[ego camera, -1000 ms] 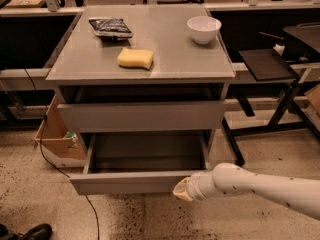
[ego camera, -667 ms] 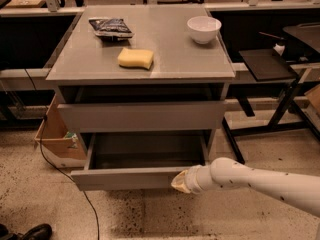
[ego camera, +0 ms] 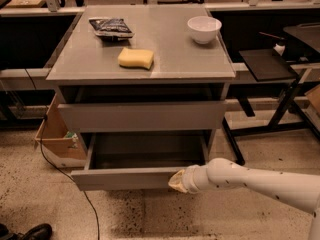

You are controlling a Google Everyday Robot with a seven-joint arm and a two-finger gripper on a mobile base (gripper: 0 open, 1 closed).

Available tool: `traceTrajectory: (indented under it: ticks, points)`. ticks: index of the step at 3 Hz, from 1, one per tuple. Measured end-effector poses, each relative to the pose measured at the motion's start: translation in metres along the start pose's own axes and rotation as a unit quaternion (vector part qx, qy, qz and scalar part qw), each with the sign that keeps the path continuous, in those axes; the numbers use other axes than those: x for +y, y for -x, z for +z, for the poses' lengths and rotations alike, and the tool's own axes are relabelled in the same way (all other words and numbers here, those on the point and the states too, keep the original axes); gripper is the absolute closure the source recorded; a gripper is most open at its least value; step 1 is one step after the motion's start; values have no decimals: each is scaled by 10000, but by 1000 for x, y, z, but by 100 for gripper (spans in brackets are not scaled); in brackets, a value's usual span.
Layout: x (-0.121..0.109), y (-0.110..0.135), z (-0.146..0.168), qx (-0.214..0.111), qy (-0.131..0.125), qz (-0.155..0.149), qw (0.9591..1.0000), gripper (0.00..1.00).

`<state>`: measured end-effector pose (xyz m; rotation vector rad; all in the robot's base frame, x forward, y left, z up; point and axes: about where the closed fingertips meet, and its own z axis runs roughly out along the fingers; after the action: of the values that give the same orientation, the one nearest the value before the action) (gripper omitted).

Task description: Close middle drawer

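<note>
Grey and shallow, the wide handle-less middle drawer (ego camera: 132, 178) is seen standing open beneath the taller grey drawer front (ego camera: 142, 115). The white arm's gripper (ego camera: 177, 180) is held low, its tan fingers (ego camera: 176, 179) drawn together into one wedge, grasping nothing. The drawer's flat front is met at its right end, just left of the fingers. Well above them, a yellow rectangular sponge (ego camera: 136, 58) is laid on the grey tabletop (ego camera: 170, 59).

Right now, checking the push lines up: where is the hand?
In the camera view the hand sits low, right of centre, at the right end of the open middle drawer's front.
</note>
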<state>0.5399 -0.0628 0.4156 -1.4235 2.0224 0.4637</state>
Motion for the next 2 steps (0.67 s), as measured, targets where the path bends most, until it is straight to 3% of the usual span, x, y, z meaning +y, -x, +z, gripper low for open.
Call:
traceTrajectory:
  ticks: [2]
  points:
    - [-9,1,17,-42,-41,-59,10000,100]
